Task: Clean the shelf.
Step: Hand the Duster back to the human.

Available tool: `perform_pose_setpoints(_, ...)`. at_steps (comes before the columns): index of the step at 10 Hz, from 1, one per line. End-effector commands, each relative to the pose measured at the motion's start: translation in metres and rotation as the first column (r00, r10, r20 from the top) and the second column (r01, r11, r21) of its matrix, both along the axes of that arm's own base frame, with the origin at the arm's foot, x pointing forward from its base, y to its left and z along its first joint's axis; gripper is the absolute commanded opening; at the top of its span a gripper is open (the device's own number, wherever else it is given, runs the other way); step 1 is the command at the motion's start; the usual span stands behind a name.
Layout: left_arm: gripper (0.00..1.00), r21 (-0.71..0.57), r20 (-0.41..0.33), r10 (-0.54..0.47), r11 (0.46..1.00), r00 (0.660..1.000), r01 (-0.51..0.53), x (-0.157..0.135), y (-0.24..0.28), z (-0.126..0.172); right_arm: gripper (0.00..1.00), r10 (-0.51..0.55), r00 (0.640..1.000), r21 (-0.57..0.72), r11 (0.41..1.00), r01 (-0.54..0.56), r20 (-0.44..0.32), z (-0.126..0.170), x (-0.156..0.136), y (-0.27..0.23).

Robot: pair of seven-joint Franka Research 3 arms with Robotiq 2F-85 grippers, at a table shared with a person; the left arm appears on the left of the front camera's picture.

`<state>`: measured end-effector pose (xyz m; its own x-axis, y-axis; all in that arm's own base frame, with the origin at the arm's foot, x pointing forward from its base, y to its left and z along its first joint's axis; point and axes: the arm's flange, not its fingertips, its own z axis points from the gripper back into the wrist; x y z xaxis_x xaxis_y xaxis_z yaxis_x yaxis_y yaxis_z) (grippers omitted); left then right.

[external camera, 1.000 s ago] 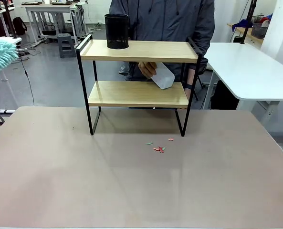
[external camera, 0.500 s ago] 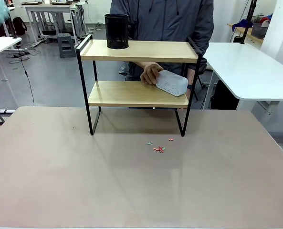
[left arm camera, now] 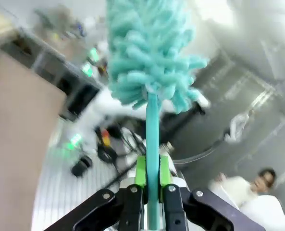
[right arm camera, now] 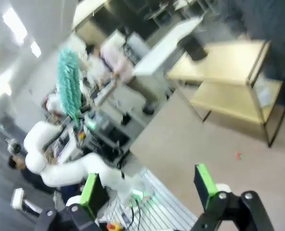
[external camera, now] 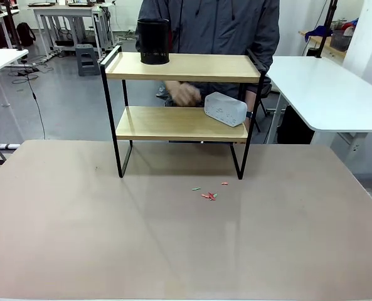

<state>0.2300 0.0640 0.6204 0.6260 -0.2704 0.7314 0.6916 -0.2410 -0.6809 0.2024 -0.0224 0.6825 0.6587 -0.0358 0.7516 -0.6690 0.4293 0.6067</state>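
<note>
Hand (external camera: 184, 94) had released white box (external camera: 225, 109), left lying on lower board of shelf (external camera: 173, 123); black mesh cup (external camera: 154, 41) stood on top. Left gripper (left arm camera: 152, 192) clamped teal duster (left arm camera: 149, 53); right gripper (right arm camera: 147, 183) gaped empty.

A black mesh cup (external camera: 154, 41), a white box (external camera: 225, 109), coloured scraps (external camera: 208, 195) on the tan table (external camera: 79, 238).

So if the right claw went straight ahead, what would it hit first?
Probably the bare tabletop, near the edge by the left arm. The right gripper aims well aside of the shelf, though blur leaves depth unclear.
</note>
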Motion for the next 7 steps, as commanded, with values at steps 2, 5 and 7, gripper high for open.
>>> perform_pose_setpoints(2,0.12,0.0,0.0,0.0,1.0,1.0,0.0,0.0,0.0,0.0,1.0,0.0,1.0,0.0,1.0,0.0,0.0,0.0,0.0,0.0)
perform_pose_setpoints(5,0.12,0.166,-0.164,-0.213,0.956,0.963,0.24,0.012,-0.06,-0.04,1.0,0.022,1.0,-0.085,0.996,-0.023,-0.021,-0.048,0.009,0.038)
perform_pose_setpoints(7,0.12,0.22,-0.257,-0.393,0.866,0.883,0.449,0.036,-0.106,-0.049,1.0,0.241,0.963,-0.096,0.963,-0.252,-0.118,-0.033,0.05,0.086)
